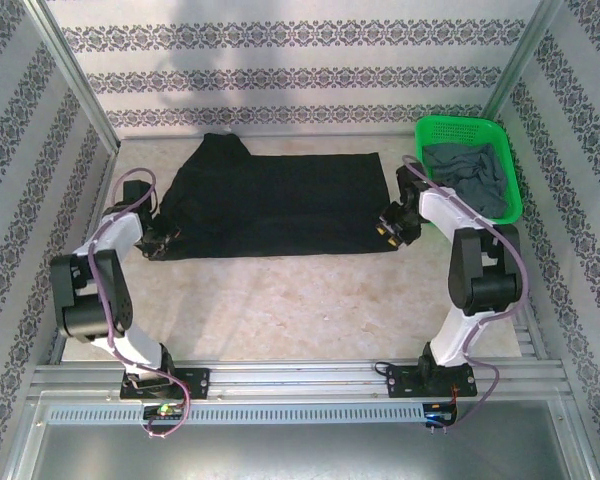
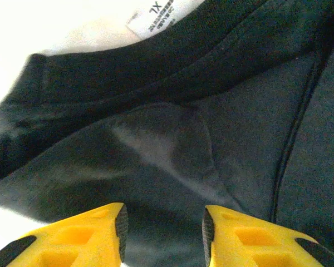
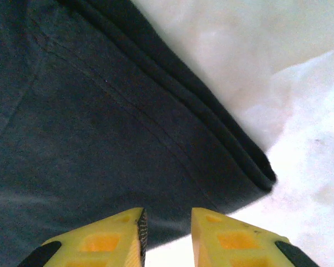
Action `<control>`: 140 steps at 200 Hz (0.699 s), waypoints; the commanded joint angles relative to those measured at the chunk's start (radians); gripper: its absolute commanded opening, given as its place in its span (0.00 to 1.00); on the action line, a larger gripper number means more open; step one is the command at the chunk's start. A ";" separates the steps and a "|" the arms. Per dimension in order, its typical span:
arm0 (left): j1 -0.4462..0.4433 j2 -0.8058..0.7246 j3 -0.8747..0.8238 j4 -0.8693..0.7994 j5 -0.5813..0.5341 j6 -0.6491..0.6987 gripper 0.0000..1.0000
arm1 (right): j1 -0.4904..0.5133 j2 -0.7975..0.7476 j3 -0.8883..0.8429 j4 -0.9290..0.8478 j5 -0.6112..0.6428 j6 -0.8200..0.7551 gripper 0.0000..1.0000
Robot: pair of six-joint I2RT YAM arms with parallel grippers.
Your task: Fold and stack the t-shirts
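Note:
The black t-shirt [image 1: 280, 205] lies spread flat across the far half of the table, a sleeve sticking up at its far left. My left gripper [image 1: 160, 240] hovers at the shirt's near-left corner, open, with the collar and white XL neck tag [image 2: 156, 15] ahead of its yellow fingers [image 2: 94, 236]. At the shirt's near-right corner my right gripper [image 1: 392, 230] is open over the folded hem [image 3: 234, 144], cloth below the gap. The slate grey t-shirt [image 1: 470, 172] lies crumpled in the green basket [image 1: 513, 172].
The green mesh basket stands at the far right, just behind my right arm. Patterned walls [image 1: 280, 70] close in the table on three sides. Bare beige tabletop [image 1: 290, 310] stretches between the black shirt and the arm bases.

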 commanded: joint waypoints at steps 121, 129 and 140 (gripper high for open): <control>0.156 -0.324 -0.415 -0.160 -0.087 -0.122 0.30 | 0.032 -0.097 -0.231 -0.164 -0.003 -0.083 0.32; 0.164 -0.373 -0.443 -0.181 -0.094 -0.125 0.30 | 0.038 -0.135 -0.277 -0.162 -0.013 -0.075 0.32; 0.167 -0.441 -0.479 -0.211 -0.110 -0.142 0.30 | 0.051 -0.176 -0.331 -0.169 -0.028 -0.068 0.32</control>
